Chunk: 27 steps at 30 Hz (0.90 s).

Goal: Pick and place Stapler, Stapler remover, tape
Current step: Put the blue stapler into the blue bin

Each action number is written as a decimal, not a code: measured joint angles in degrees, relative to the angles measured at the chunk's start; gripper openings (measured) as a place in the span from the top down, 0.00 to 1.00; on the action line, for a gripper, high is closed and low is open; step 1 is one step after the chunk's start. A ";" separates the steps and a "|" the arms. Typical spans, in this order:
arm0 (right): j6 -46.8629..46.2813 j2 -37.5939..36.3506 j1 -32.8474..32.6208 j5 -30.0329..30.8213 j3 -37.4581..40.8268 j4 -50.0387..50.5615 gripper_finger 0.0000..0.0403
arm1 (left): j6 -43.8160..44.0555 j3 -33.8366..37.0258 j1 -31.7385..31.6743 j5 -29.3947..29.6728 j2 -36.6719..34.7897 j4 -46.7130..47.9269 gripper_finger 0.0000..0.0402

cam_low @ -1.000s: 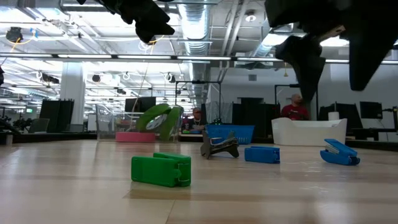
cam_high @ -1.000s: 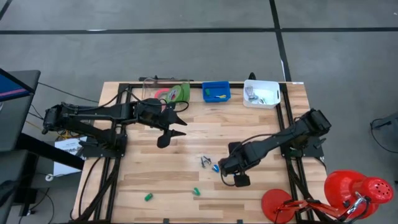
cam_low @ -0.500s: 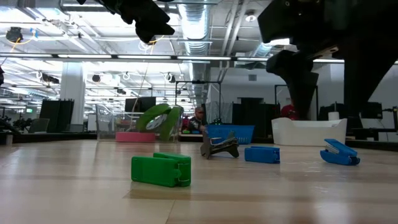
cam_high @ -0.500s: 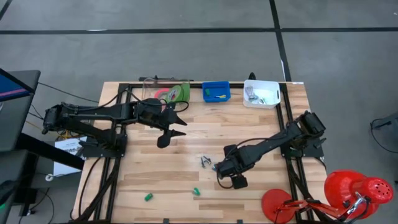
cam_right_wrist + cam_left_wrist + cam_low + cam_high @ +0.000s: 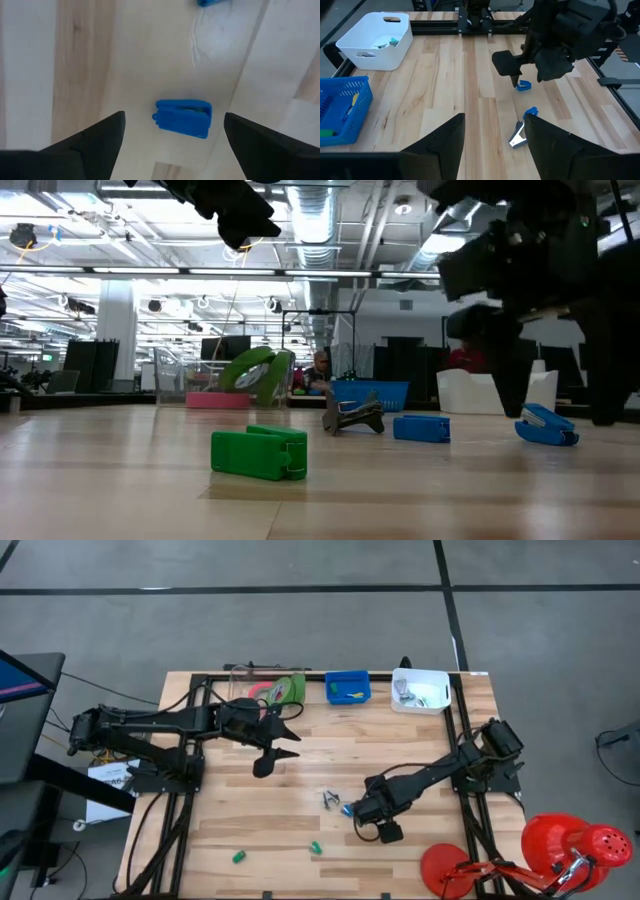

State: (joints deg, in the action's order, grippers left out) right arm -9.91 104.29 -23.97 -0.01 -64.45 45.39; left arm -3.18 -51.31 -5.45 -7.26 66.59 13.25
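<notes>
Since a second ago the right gripper (image 5: 366, 822) has dropped lower over the wooden table (image 5: 250, 840), its fingers (image 5: 95, 142) spread wide and empty above a small blue stapler (image 5: 182, 118). That arm reaches in from the right edge, bent low toward the middle. A boxy green plastic stapler (image 5: 260, 452) lies nearest the front edge. The left gripper (image 5: 280, 745) hangs unmoved mid-table, partly open, holding nothing. At the far edge, the ring-shaped tape rolls (image 5: 280, 690) sit in a clear container beside a blue basket (image 5: 348, 688).

The white bin's (image 5: 421, 689) small contents are too tiny to identify from above.
</notes>
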 joint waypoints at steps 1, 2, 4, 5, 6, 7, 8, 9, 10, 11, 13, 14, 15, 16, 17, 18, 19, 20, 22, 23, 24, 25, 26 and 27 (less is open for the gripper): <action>0.00 0.00 0.00 0.00 0.63 -0.76 0.18 | 0.02 0.00 0.00 0.08 0.00 0.00 0.52; 0.00 0.00 0.04 0.00 1.23 -1.83 0.19 | 0.00 0.00 0.00 0.24 0.00 -0.02 0.52; -0.02 0.00 0.11 0.02 2.48 -3.21 0.19 | 0.02 0.00 0.00 0.25 0.00 -0.02 0.52; -0.02 0.00 0.11 0.02 3.05 -3.32 0.19 | 0.02 0.00 0.00 0.25 0.00 -0.02 0.52; -0.02 0.00 0.11 0.02 3.46 -3.30 0.20 | 0.01 0.00 0.00 0.28 0.00 -0.02 0.52; -0.04 0.00 0.09 0.02 3.80 -3.45 0.20 | 0.02 0.00 0.00 0.28 0.00 -0.02 0.52; -0.04 -0.02 0.09 0.08 3.96 -3.68 0.21 | 0.02 0.00 0.00 0.29 0.00 -0.03 0.52; -0.04 -0.08 0.11 0.08 4.10 -3.88 0.21 | 0.02 0.00 0.00 0.30 0.00 -0.04 0.52; -0.05 -0.09 0.11 0.21 4.17 -4.06 0.22 | 0.02 0.00 0.00 0.33 0.00 -0.05 0.52; -0.08 -0.11 0.11 0.30 4.24 -4.24 0.22 | 0.02 0.00 0.00 0.37 0.00 -0.09 0.52; -0.06 -0.11 0.11 0.42 4.27 -4.54 0.24 | 0.02 0.00 0.00 0.39 0.00 -0.11 0.52; -0.07 -0.11 0.11 0.44 4.27 -4.71 0.25 | 0.02 0.00 0.00 0.39 0.00 -0.11 0.52; -0.07 -0.11 0.11 0.44 4.27 -4.82 0.26 | 0.02 0.00 0.00 0.39 0.00 -0.12 0.52; -0.13 -0.11 0.11 0.44 4.27 -4.92 0.27 | 0.02 0.00 0.00 0.39 0.00 -0.13 0.52; -0.15 -0.11 0.11 0.44 4.27 -4.98 0.28 | 0.02 0.00 0.00 0.39 0.00 -0.14 0.52; -0.15 -0.11 0.13 0.46 4.27 -5.08 0.29 | 0.02 0.00 0.00 0.39 0.00 -0.16 0.52; -0.15 -0.11 0.13 0.46 4.27 -5.17 0.30 | 0.02 0.00 0.00 0.39 0.00 -0.17 0.52; -0.12 -0.11 0.13 0.46 4.27 -5.21 0.31 | 0.02 0.00 0.00 0.39 0.00 -0.17 0.52; -0.11 -0.11 0.13 0.47 4.27 -5.35 0.34 | 0.02 0.00 0.00 0.39 0.00 -0.17 0.52; -0.09 -0.11 0.13 0.48 4.27 -5.38 0.35 | 0.02 0.00 0.00 0.39 0.00 -0.17 0.52; -0.07 -0.11 0.13 0.48 4.27 -5.41 0.36 | 0.02 0.00 0.00 0.39 0.00 -0.19 0.52; -0.07 -0.11 0.13 0.48 4.27 -5.42 0.38 | 0.02 0.00 0.00 0.39 0.00 -0.19 0.52; -0.07 -0.11 0.13 0.48 4.27 -5.44 0.39 | 0.02 0.00 0.00 0.39 0.00 -0.19 0.52; -0.07 -0.11 0.13 0.48 4.27 -5.47 0.40 | 0.02 0.00 0.00 0.39 0.00 -0.19 0.52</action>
State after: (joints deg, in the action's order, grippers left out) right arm -9.98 104.18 -23.83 0.47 -60.18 39.91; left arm -3.16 -51.31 -5.45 -6.87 66.59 13.06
